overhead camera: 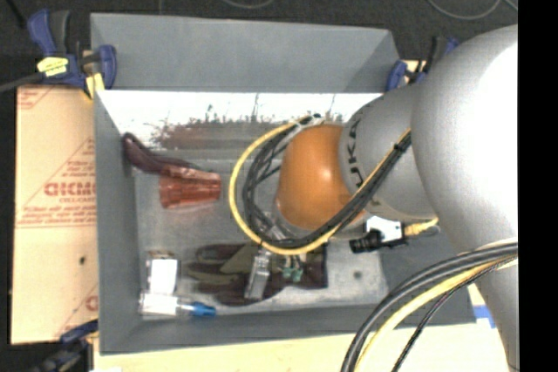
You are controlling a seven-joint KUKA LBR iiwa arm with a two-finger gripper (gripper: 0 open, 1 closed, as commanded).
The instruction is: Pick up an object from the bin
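My gripper [259, 273] reaches down below the orange wrist cover into the front middle of the bin. It is right over a dark, flat, floppy thing [214, 267] spread along the bin's front, and seems to touch its right part. A small dark piece with green bits [295, 273] lies just right of the gripper. To the left, a white block [162, 274] sits above a clear tube with a blue cap [179, 307] in the front left corner.
A reddish translucent ribbed piece [187, 187] lies at mid left, with a dark maroon curved strip [142, 154] behind it near the back left wall. The arm and its cables cover the bin's right half.
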